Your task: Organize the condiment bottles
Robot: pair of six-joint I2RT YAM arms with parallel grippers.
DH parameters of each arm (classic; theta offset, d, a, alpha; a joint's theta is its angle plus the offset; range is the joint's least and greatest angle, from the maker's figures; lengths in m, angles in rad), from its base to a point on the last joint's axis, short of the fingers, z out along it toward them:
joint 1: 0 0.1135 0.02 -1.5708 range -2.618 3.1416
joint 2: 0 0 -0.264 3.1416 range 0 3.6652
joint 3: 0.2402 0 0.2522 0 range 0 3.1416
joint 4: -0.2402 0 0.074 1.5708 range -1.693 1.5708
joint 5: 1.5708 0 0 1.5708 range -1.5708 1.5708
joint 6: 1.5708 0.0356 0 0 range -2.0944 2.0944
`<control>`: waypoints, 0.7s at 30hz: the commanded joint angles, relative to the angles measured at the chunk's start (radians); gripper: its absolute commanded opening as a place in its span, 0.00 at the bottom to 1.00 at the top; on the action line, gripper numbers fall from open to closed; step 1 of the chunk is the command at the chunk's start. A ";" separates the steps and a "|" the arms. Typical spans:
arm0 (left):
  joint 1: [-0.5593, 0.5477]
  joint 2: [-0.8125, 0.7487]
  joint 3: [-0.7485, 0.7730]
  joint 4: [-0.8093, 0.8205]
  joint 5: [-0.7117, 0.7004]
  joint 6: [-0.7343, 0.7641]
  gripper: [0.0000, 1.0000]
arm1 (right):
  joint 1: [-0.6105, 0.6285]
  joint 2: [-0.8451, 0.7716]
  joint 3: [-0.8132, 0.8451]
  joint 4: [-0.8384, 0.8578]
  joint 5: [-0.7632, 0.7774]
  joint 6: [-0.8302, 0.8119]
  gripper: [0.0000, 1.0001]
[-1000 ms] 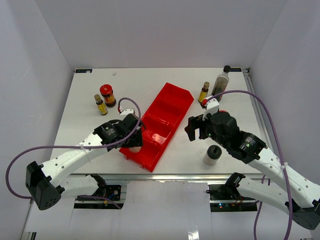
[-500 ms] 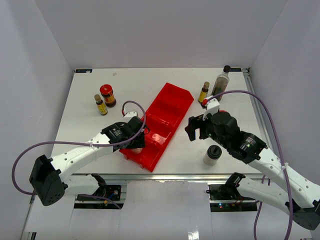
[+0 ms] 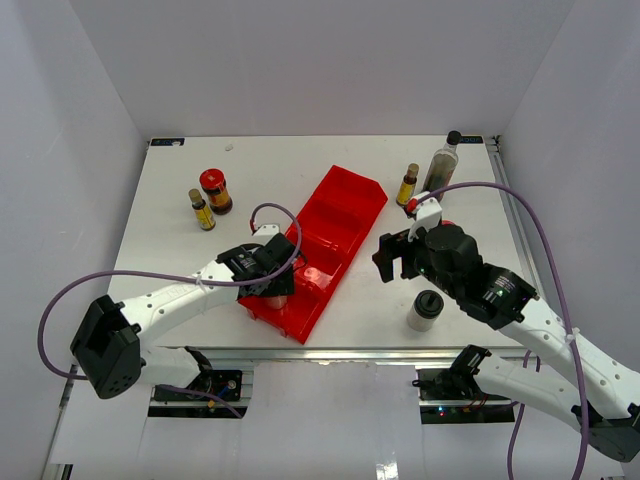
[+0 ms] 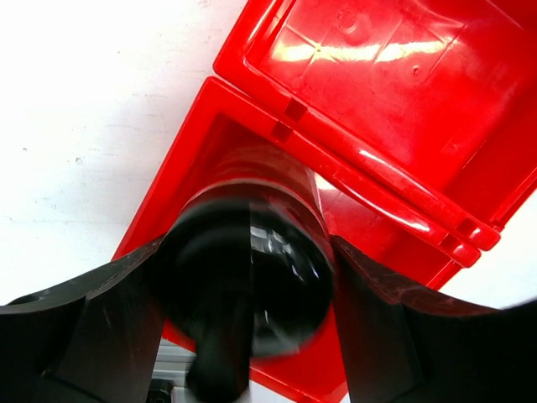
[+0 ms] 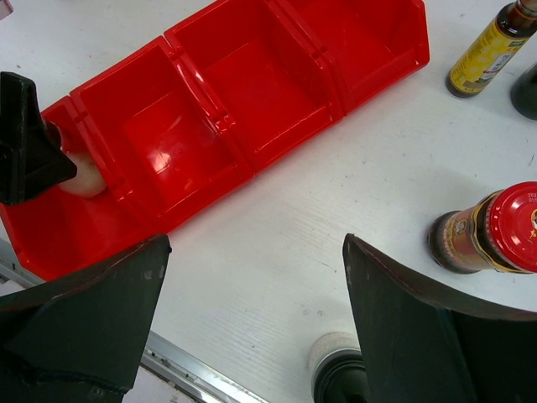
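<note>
Black-lidded jar point(image 4: 268, 243), near end of bin point(image 4: 377, 75): rigid, smooth, probably light; take by lid sides; left gripper point(image 4: 247, 277) flanks it, hold unclear; right gripper point(image 5: 256, 243) spread, empty.

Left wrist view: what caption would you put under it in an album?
Left pincer straddles a black-lidded jar inside the red bin's end compartment.

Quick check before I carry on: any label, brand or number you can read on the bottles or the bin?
No text is readable.
The red-lidded jar: small print on the lid, too small to read.
The slim bottle: yellow label, marks blurred.
The red bin: no print seen.
Top view: all labels too small.
</note>
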 commanded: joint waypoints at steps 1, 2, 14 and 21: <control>-0.003 -0.002 0.013 0.007 -0.038 -0.020 0.85 | 0.001 -0.009 0.034 -0.007 0.042 0.020 0.90; -0.003 -0.002 0.016 -0.001 -0.042 -0.022 0.87 | 0.000 -0.008 0.036 -0.018 0.049 0.035 0.90; -0.003 -0.081 0.166 -0.090 0.021 0.017 0.98 | 0.000 -0.002 0.058 -0.272 0.249 0.208 0.90; -0.003 -0.089 0.265 -0.101 0.109 0.058 0.98 | -0.001 -0.031 -0.016 -0.365 0.330 0.283 0.90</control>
